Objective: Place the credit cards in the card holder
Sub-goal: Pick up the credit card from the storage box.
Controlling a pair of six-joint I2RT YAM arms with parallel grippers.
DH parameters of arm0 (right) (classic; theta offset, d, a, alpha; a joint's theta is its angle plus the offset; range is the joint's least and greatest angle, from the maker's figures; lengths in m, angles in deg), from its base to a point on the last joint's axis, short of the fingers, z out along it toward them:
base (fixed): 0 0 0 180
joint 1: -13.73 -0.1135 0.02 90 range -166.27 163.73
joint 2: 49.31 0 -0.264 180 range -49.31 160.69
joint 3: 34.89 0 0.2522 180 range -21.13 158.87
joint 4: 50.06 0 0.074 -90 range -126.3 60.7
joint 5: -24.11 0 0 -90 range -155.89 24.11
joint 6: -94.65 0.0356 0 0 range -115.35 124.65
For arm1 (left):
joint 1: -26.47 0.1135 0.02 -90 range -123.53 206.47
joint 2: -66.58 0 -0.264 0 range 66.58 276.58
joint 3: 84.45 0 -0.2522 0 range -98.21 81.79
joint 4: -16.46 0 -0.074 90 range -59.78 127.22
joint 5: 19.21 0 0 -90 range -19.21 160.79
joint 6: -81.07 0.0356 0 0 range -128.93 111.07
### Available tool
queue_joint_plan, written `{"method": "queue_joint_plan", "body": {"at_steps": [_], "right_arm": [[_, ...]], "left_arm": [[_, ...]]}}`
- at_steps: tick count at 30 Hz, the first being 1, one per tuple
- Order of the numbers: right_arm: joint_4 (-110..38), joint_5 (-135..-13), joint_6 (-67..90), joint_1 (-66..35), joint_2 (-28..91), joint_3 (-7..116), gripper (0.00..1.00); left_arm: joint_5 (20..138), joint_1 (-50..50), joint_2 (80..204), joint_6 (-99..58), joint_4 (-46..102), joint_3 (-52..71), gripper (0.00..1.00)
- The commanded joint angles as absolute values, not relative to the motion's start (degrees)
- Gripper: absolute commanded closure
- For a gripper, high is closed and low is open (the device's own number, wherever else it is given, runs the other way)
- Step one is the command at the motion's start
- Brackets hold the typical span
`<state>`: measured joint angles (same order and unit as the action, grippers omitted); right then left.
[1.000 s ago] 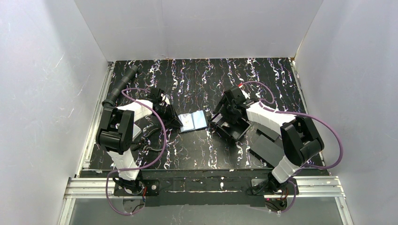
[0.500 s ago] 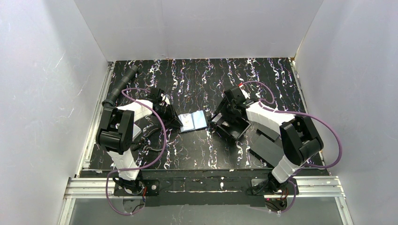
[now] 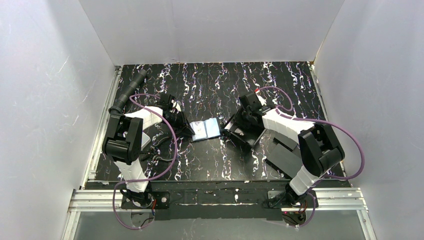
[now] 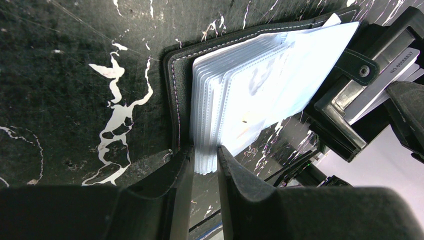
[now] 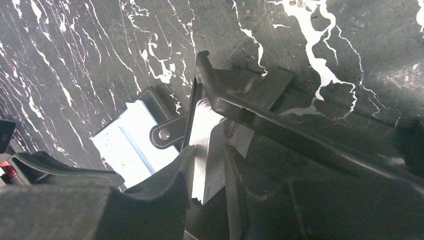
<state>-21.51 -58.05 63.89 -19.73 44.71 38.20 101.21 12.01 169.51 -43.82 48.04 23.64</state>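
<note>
**Desk:** At the centre of the marbled table, your card holder lies open between the two arms; your left gripper is clamped on the near edge of its clear sleeves, holding it to the surface.

**Operator:** And the right side?

**Desk:** In the black tray just beside the holder, your right gripper straddles a stack of credit cards standing on edge; the fingers are on either side of the stack, though whether it is gripped yet, and how firmly, I cannot tell.

**Operator:** Which step is that?

**Desk:** The pick, by my reading; nothing from that stack has reached a sleeve yet. Your next move calls for lifting the cards clear of the tray's rim, carrying them the short way left, and lining an edge up with a sleeve mouth; the whole stack looks too thick for one pocket, so you may need to part off a single card.

**Operator:** How does the holder look?

**Desk:** Black stitched cover outside; a fan of pale blue-grey sleeves inside; its snap tab lies toward the tray, at or over the rim; whether any sleeve already holds a card I cannot tell.
</note>
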Motion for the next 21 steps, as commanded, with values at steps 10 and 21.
{"method": "queue_joint_plan", "body": {"at_steps": [10, 21], "right_arm": [[-20.98, -54.70, 64.17, -19.61, 42.89, 38.72, 0.76], [-18.12, -52.85, 63.17, -19.58, 41.42, 39.42, 0.83]], "left_arm": [[99.78, 11.12, 169.01, -42.50, 49.46, 24.04, 0.79], [99.80, 11.01, 168.89, -42.41, 49.46, 24.14, 0.79]]}}
